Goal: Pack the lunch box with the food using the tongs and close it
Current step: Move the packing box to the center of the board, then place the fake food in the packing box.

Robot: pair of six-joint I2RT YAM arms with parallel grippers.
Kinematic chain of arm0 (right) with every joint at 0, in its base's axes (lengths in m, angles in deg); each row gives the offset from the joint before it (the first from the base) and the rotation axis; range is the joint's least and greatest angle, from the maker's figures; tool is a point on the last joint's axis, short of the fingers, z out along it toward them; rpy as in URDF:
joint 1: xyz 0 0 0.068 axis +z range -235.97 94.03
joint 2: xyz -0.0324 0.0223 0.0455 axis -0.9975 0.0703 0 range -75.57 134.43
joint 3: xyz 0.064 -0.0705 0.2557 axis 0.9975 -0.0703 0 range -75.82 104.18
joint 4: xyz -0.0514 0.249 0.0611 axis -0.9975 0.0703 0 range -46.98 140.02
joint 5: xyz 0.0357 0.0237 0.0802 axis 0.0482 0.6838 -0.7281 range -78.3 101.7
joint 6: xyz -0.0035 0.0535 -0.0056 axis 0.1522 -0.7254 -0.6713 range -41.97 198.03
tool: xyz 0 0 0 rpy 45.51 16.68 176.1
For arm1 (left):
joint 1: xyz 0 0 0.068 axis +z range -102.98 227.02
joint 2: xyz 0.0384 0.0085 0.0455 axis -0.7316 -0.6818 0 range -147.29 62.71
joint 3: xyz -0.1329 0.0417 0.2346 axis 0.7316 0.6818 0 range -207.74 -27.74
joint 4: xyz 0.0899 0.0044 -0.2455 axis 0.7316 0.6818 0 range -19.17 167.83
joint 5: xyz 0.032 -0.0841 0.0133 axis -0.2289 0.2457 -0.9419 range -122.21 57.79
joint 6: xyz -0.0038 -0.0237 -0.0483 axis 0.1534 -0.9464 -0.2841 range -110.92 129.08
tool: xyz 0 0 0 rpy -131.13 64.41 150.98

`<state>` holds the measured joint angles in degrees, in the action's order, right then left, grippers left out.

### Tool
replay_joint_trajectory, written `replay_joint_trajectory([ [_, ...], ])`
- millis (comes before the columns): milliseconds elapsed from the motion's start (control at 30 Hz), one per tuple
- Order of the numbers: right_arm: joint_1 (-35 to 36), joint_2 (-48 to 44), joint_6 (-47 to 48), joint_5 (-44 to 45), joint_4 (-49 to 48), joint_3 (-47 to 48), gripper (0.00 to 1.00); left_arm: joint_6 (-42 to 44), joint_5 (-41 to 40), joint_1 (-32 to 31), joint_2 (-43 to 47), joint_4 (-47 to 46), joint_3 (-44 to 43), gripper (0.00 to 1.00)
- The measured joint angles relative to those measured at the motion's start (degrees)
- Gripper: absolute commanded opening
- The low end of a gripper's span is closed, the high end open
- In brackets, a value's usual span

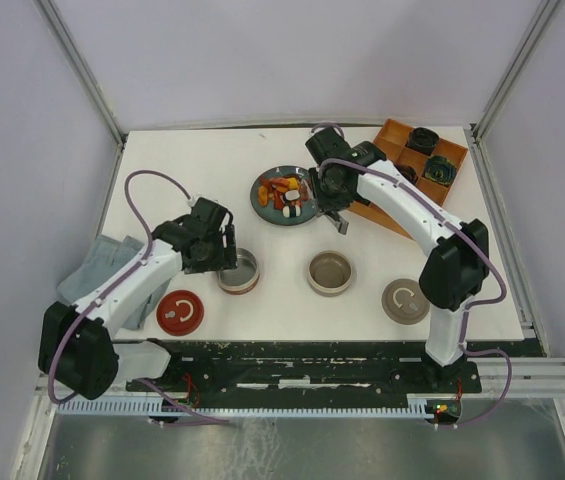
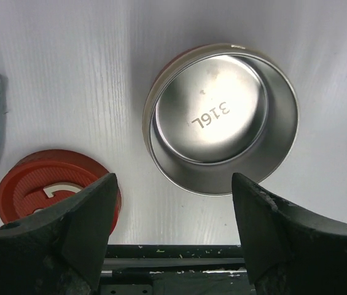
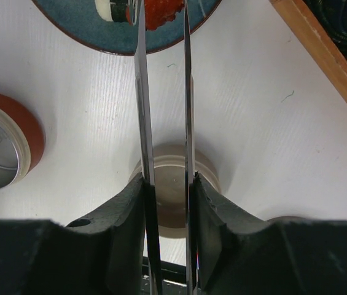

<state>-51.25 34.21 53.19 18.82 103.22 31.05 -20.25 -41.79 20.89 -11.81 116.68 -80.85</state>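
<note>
The food lies in small orange, red and white pieces on a dark blue plate. My right gripper hangs beside the plate, shut on the silver tongs. The two tong arms run up between its fingers to the plate, with a red piece between their tips. Two round lunch box tins stand open: a steel one with a red base and a beige one. My left gripper is open and empty just left of the steel tin.
A red lid and a beige lid lie near the front edge. A wooden tray with dark coiled rosettes sits at the back right, behind my right arm. A grey cloth hangs off the table's left side.
</note>
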Motion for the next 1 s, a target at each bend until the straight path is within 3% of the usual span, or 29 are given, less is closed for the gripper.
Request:
replay_joint_trajectory([
  [200, 1.7, -2.7, 0.5, -3.6, 0.0, -2.3, 0.35, 0.0, -5.0, 0.3, 9.4, 0.0, -0.3, 1.00],
  [600, 12.3, -8.1, 3.8, -11.3, -2.1, -6.7, 0.35, 1.4, -8.3, 16.1, 21.4, -5.8, 6.5, 0.99],
  [1000, 25.2, -4.5, 12.1, -11.0, 0.7, -4.9, 0.35, 1.7, -13.4, 17.0, 34.4, -10.4, 12.3, 0.99],
])
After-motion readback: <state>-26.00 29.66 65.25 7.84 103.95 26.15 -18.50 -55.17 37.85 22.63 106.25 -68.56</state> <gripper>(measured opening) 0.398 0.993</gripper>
